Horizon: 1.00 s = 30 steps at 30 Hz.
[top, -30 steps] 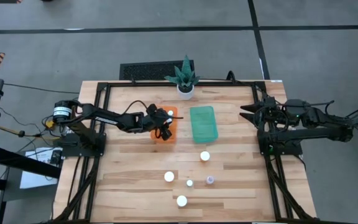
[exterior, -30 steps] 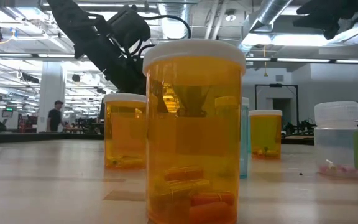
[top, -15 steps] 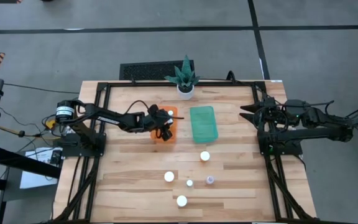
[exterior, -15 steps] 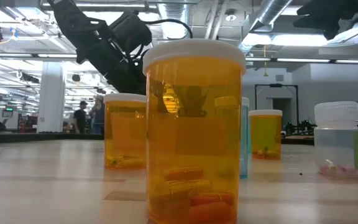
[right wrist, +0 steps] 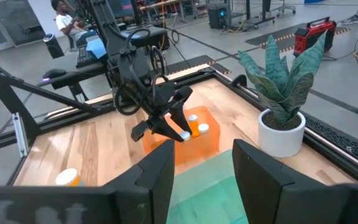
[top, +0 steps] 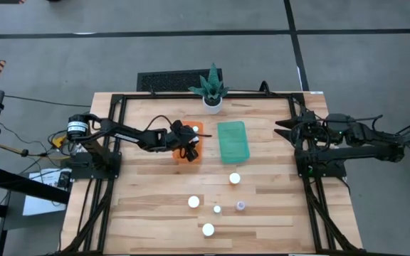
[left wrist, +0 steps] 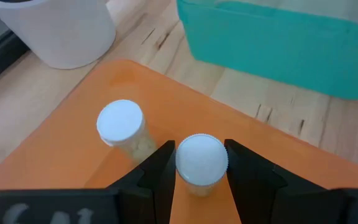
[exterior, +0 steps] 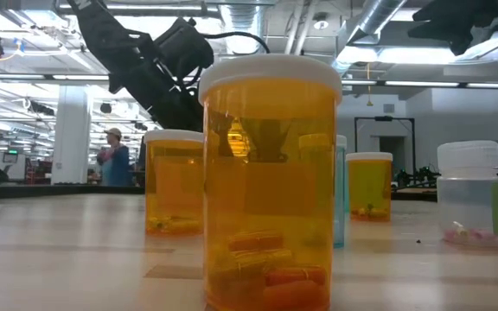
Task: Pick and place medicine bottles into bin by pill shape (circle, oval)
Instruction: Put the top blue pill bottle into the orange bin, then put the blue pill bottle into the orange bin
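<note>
You see big amber bottle (exterior: 269, 181) front; four more bottles behind; dark arm (exterior: 145, 60) overhead; person (exterior: 113, 157) far back.

Translucent amber plastic bottle (exterior: 269, 186) with matt white cap, smooth glossy orange tray (left wrist: 73, 137), pale wood-plank table (top: 155, 199), glossy white pot (left wrist: 58, 28)

A spiky green plant (top: 211, 82) in a white pot (top: 212, 103) stands at the wooden table's (top: 141, 206) far edge (a person (exterior: 113, 157) stands beyond).
</note>
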Each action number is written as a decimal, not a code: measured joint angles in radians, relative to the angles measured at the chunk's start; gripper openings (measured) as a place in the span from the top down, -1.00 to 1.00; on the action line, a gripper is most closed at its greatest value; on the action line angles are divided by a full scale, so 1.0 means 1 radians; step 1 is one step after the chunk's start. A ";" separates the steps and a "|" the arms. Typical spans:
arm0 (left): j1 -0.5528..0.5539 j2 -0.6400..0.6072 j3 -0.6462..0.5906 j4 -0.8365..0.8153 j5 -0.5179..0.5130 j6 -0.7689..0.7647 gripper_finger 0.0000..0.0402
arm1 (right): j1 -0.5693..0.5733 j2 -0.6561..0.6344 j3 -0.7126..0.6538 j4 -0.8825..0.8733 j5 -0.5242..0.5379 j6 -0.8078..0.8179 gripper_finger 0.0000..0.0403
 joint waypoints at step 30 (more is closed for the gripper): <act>-0.014 -0.002 0.097 -0.187 -0.014 0.046 0.00 | 0.001 0.000 0.000 -0.001 0.002 -0.003 0.13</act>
